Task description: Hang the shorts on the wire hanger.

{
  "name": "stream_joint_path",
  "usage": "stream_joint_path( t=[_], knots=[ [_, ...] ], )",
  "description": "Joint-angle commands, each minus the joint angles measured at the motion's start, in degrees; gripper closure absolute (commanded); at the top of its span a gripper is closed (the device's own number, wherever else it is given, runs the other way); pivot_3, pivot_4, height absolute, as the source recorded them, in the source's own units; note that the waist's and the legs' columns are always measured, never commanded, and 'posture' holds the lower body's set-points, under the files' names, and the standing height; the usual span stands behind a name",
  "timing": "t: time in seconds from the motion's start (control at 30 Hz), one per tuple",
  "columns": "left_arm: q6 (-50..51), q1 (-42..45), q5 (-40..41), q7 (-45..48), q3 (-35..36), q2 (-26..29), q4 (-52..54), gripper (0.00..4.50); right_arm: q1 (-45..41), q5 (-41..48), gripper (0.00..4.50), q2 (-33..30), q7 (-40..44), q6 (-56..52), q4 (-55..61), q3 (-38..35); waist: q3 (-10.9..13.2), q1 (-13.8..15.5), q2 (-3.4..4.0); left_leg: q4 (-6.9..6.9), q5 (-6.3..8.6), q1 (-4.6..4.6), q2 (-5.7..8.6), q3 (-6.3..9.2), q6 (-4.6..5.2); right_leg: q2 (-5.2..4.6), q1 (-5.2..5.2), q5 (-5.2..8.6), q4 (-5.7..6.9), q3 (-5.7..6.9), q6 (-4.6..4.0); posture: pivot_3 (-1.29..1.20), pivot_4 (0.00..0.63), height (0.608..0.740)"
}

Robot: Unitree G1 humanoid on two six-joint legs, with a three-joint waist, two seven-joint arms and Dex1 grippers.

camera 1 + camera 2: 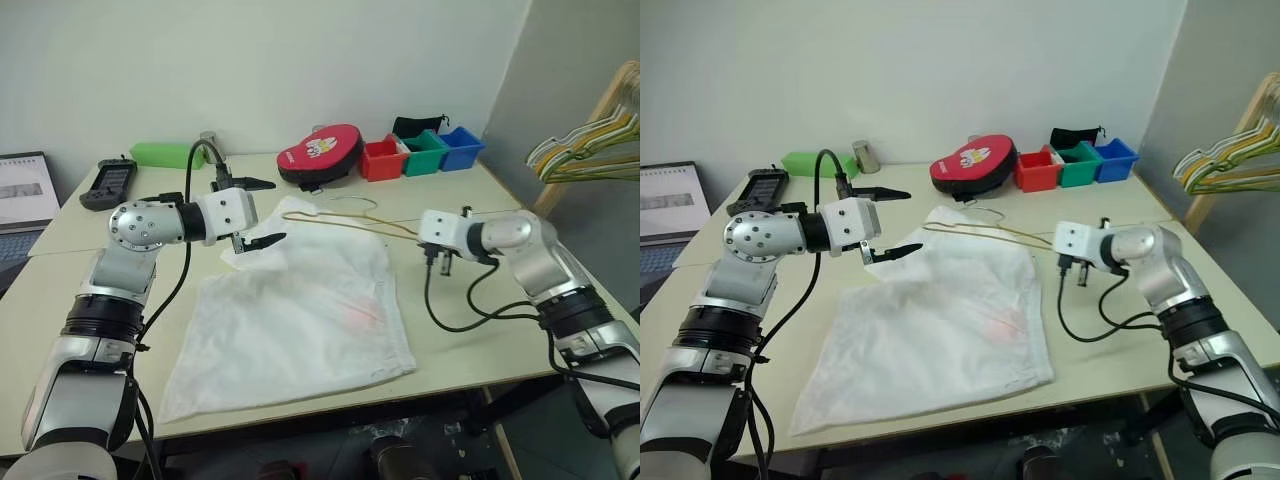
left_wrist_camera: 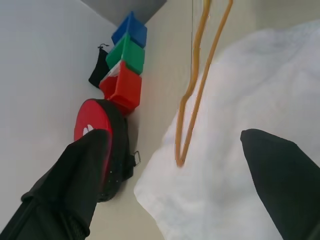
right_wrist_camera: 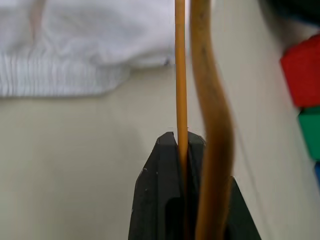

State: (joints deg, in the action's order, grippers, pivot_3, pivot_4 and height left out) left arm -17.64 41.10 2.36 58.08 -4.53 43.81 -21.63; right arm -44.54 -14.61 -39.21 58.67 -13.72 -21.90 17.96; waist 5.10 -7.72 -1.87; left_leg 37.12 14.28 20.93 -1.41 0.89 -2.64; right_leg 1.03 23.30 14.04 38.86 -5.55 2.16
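The white shorts point(image 1: 300, 310) lie spread and wrinkled on the table, their far edge toward the back. The thin yellow wire hanger point(image 1: 350, 226) is held in the air above that far edge, one end over the fabric and its hook point(image 1: 356, 201) pointing to the back. My left gripper point(image 1: 276, 210) hovers open over the shorts' far left corner with nothing between its fingers point(image 2: 75, 175). In the left wrist view the hanger's end point(image 2: 186, 120) is in the air above the shorts point(image 2: 240, 130). My right gripper point(image 3: 181, 142) is shut on the hanger's wire point(image 3: 180, 75) at its right end, just above the table point(image 1: 443, 262).
At the back of the table stand a red case point(image 1: 320, 152), red, green and blue bins point(image 1: 424, 152) and a green box point(image 1: 165, 154). A black device point(image 1: 108, 183) and a laptop point(image 1: 25, 190) sit at the left. A bunch of thicker hangers point(image 1: 585, 145) hangs at the right.
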Motion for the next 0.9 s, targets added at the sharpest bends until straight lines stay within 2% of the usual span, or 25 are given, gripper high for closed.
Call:
stream_joint_path(
  t=[0.03,0.13,0.2,0.33,0.4,0.53,0.67,0.77,0.9],
  knots=[
    [9.6,-5.2,6.1,-1.8,3.3,-1.2,10.3,0.04,1.6,6.9,4.5,-4.5,8.4,-16.8,3.9,-5.4,0.0,0.0,0.01,0.0,0.0,0.0,0.0,0.0,0.0,0.0,0.0,0.0,0.01,0.0,0.0,-0.04,0.039,0.74],
    [20.3,-16.1,11.6,-3.6,2.5,-3.9,24.9,0.04,5.8,15.8,4.5,-11.5,20.1,-37.5,10.8,-5.7,0.0,0.0,0.05,-0.04,0.01,-0.02,-0.03,0.01,0.01,-0.01,-0.01,0.02,0.0,-0.01,0.0,-0.05,0.038,0.74],
    [24.9,-22.6,12.9,-5.6,1.0,-5.5,33.3,0.04,8.0,21.3,4.5,-16.0,24.4,-49.7,14.1,-5.6,0.0,0.1,0.05,-0.06,0.02,-0.02,-0.09,0.07,0.02,-0.04,-0.01,0.11,0.0,0.01,0.04,-0.05,0.04,0.74],
    [31.7,-27.3,14.0,-9.6,1.2,-8.1,40.5,0.04,12.3,28.8,4.5,-20.8,25.2,-60.8,18.1,-6.9,0.1,0.1,-0.09,-0.01,0.03,-0.08,-0.06,0.08,0.02,0.01,-0.02,0.17,0.09,0.07,-0.06,-0.05,0.042,0.74],
    [33.3,-29.2,13.7,-11.0,0.9,-8.6,42.5,0.04,17.7,33.1,4.5,-23.5,25.2,-65.3,21.4,-8.7,0.1,0.0,-0.05,0.02,0.0,-0.23,-0.08,0.12,0.05,0.16,-0.15,0.21,0.12,0.02,-0.32,-0.04,0.044,0.74],
    [34.8,-33.4,13.5,-12.4,0.3,-8.9,45.7,0.04,32.6,41.5,4.5,-29.8,26.7,-68.6,28.4,-12.9,0.0,0.2,0.02,0.0,-0.05,-0.43,-0.03,0.1,0.1,0.19,-0.34,0.35,0.1,-0.06,-0.55,-0.04,0.048,0.74],
    [35.3,-34.5,13.5,-12.4,0.4,-8.8,46.7,0.04,42.5,47.0,4.5,-33.1,26.1,-68.4,31.5,-16.6,0.1,0.3,-0.03,-0.01,-0.02,-0.24,-0.02,-0.01,0.07,0.18,-0.2,0.39,0.03,-0.16,-0.57,-0.04,0.049,0.74],
    [35.7,-34.8,13.6,-12.5,0.3,-8.7,47.2,0.04,48.3,49.4,4.5,-34.1,25.7,-66.0,31.4,-19.0,0.1,0.4,-0.2,0.02,-0.02,-0.27,-0.02,0.0,0.07,0.18,-0.21,0.4,0.0,-0.15,-0.58,-0.03,0.05,0.74],
    [35.4,-35.4,13.5,-12.4,0.4,-8.5,47.0,0.04,51.4,55.6,4.5,-33.9,25.6,-67.7,36.2,-22.8,0.1,0.4,-0.24,0.02,-0.02,-0.27,-0.01,-0.03,0.07,0.18,-0.2,0.41,-0.01,-0.17,-0.6,-0.04,0.054,0.74]
  ],
)
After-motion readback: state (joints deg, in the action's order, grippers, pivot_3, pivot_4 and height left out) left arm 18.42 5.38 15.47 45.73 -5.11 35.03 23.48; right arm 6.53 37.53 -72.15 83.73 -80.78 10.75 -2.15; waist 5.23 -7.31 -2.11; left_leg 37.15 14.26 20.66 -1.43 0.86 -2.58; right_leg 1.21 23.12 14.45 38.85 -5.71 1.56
